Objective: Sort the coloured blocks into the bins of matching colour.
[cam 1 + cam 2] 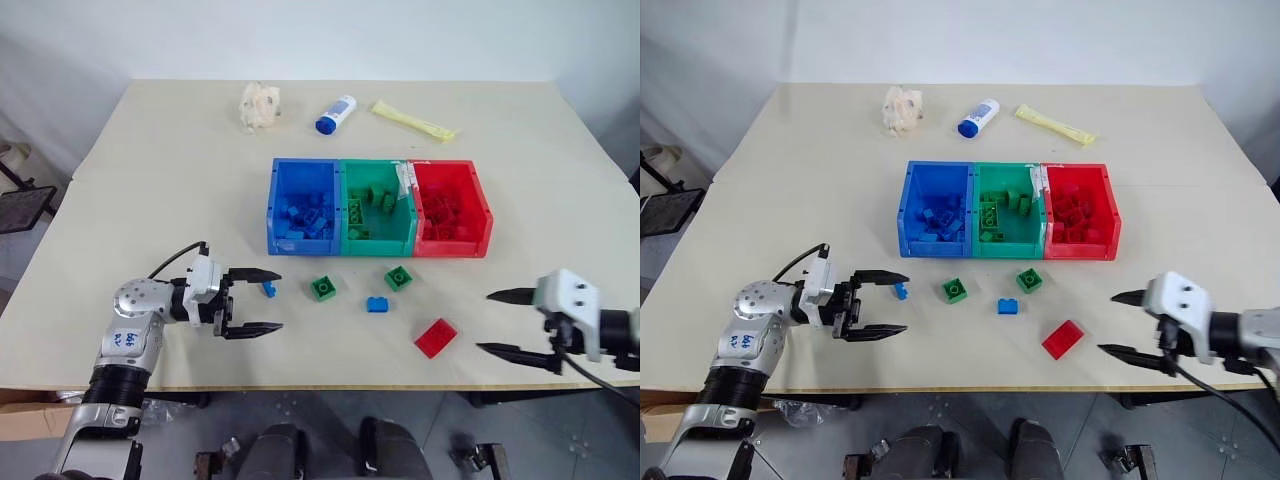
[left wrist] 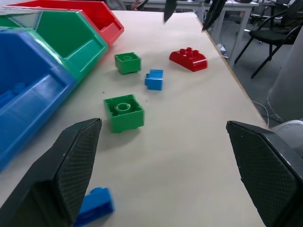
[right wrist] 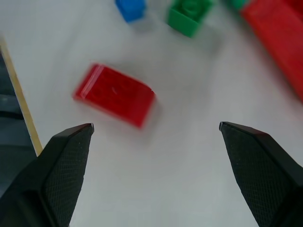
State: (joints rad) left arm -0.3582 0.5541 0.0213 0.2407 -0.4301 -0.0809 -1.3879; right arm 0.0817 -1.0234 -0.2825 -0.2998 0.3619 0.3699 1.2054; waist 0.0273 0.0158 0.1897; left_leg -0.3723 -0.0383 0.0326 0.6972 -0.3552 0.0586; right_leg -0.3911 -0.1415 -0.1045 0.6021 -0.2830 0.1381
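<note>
Five loose blocks on the table [image 1: 120,180] at centre frame, just below the blue, green and red bins [image 1: 378,207]: small blue block [image 1: 269,289] beside left gripper [image 1: 263,300], red block [image 1: 435,337] near right gripper [image 1: 498,322]. Fingers of both spread wide, empty.

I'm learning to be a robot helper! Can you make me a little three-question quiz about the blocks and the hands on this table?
1. How many loose blocks lie on the table outside the bins?
2. True or false: the right hand is holding the red block.
3. Which loose block is nearest the left hand: A green, B small blue, C red?

Key: 1. Five. 2. False; both hands are open and empty. 3. B, the small blue block.
</note>
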